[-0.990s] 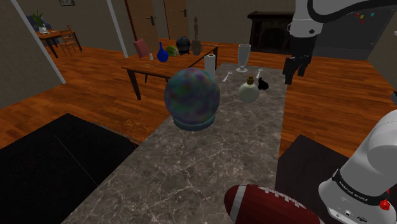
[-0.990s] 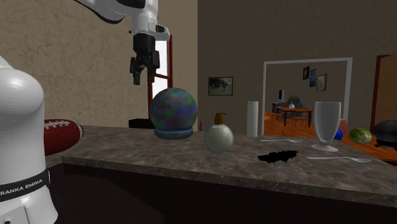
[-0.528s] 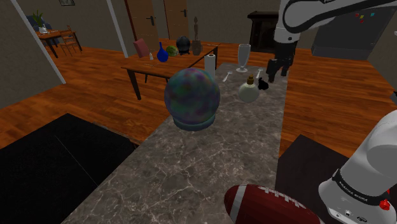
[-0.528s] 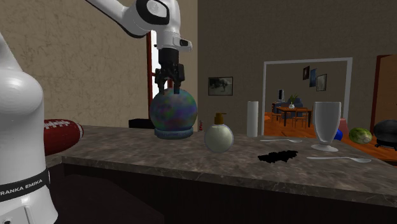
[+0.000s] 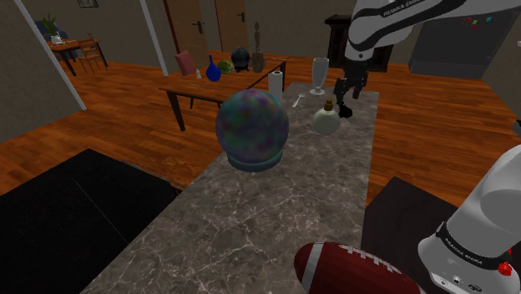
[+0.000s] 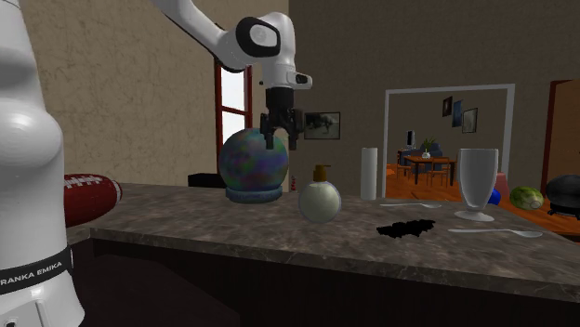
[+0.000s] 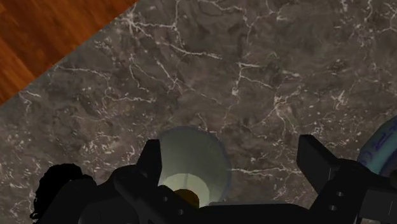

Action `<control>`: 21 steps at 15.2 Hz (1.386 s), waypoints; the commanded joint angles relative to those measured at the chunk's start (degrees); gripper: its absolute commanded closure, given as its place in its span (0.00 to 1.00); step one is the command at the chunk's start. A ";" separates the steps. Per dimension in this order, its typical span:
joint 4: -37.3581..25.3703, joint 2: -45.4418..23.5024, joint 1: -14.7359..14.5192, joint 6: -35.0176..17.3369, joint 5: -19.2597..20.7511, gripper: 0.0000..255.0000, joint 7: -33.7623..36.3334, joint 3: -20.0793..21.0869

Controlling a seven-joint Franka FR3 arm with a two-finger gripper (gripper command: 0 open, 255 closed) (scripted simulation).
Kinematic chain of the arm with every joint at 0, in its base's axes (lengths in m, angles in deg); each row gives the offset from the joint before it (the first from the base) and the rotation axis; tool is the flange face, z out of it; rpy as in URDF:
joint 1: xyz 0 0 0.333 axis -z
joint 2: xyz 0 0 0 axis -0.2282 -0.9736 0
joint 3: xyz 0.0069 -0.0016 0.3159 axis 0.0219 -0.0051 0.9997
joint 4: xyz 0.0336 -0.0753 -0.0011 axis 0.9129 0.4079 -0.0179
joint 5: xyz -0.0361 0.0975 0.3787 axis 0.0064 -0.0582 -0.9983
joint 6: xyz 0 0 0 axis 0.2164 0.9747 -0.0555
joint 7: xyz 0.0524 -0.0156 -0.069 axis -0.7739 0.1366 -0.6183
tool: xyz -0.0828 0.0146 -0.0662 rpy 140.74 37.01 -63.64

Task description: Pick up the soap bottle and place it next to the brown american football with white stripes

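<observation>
The long marble table [image 5: 275, 209] runs from the stand toward the far side of the room. On its middle stands a large ball of many colours [image 5: 252, 129] on a low base. At the near end, close to the stand, lies the brown football with white stripes [image 5: 342, 271]. The soap bottle [image 5: 326, 119] is at the far end, behind the ball and to the right of it in the shoulder view, so it is well apart from the football. It is a round, pale bottle with a small brown pump on top, and it stands upright, so its long axis is vertical. The hand [image 5: 342, 105] hangs in the air above the table, with its fingers pointing down and spread apart, and it holds nothing. In the second exterior view the hand [image 6: 279, 145] is higher than the pump and to the left of the soap bottle [image 6: 320, 198], not directly over it. From the wrist, the soap bottle [image 7: 191, 162] is seen from above, close under one finger and not in the middle of the open hand [image 7: 232, 153]. In my judgement, the hand must first move sideways until the bottle is centred between the fingers, and then go straight down along the bottle's axis.
</observation>
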 commanded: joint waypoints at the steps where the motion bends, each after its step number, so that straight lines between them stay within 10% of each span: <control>1: -3.04 -4.34 0.16 -2.01 -1.63 0.00 -1.04 -0.76; 9: -17.02 -19.84 2.42 -5.35 -8.84 0.00 -5.42 -2.23; 21: -14.69 -22.61 2.60 -10.32 -10.03 0.00 -6.19 -1.83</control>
